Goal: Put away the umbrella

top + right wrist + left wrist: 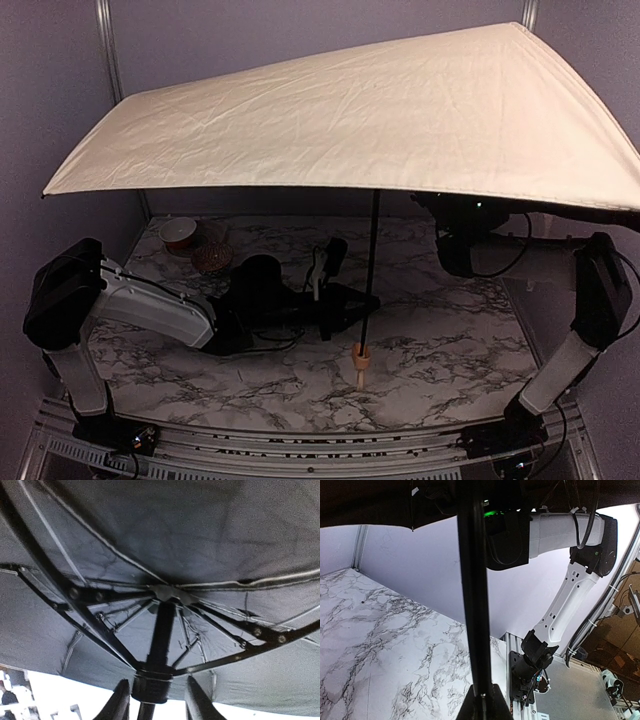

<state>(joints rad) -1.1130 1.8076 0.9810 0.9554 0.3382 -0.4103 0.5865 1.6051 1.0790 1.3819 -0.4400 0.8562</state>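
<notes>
The umbrella (350,110) stands open and upright, its cream canopy spanning most of the top view. Its thin black shaft (370,270) runs down to the tan knob handle (361,360), which hangs a little above the marble table (450,340). My left gripper (358,303) is shut on the lower shaft (472,605); its fingers (495,705) close around it at the bottom of the left wrist view. My right gripper (157,702) is open just under the black underside (200,530), one finger on each side of the runner (150,687). In the top view the canopy hides its fingers.
A small bowl (180,233) and a round brown object (212,258) sit at the table's back left. The right arm (575,290) rises along the right side. Frame posts (105,40) and grey walls stand close behind the canopy.
</notes>
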